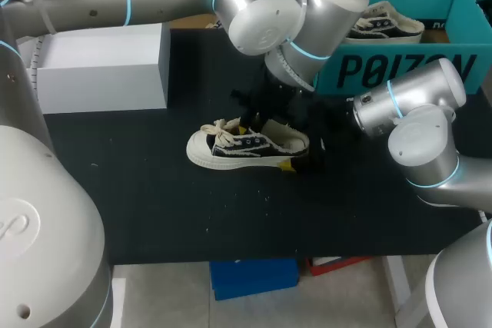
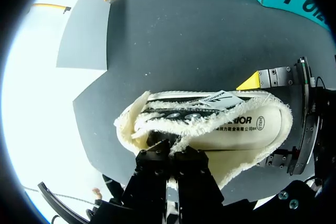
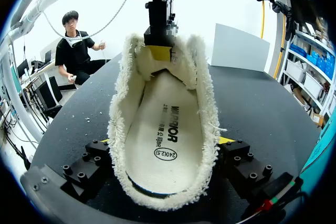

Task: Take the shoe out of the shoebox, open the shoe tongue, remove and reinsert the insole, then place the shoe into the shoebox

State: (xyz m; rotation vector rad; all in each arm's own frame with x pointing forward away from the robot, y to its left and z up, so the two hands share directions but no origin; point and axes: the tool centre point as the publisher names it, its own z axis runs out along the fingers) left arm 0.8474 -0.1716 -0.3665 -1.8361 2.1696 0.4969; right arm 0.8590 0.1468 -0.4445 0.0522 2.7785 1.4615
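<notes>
Lying upright on its sole near the middle of the black table [image 1: 154, 197], the shoe [image 1: 246, 147] is outside the teal shoebox [image 1: 430, 51], which stands at the far right edge. It is a low sneaker with a dark upper, a cream rubber sole and toe cap, cream laces [image 1: 221, 131] tied in a loose bow, and a shaggy, frayed cream trim all round its mouth. Its toe points toward my left side, its heel toward my right. The mouth gapes wide, and the pale insole [image 3: 165, 140], with dark print on its heel part, lies flat inside.

The right gripper [image 3: 167, 142] clamps the heel, one yellow tip against each side of the sole. The left gripper [image 2: 171, 153] comes down from above at the front of the mouth, its fingers drawn close together and pinching the frayed tongue.

A second matching sneaker [image 1: 384, 24] rests inside the shoebox. A white box [image 1: 104, 67] sits at the far left of the table, well apart from the shoe.
</notes>
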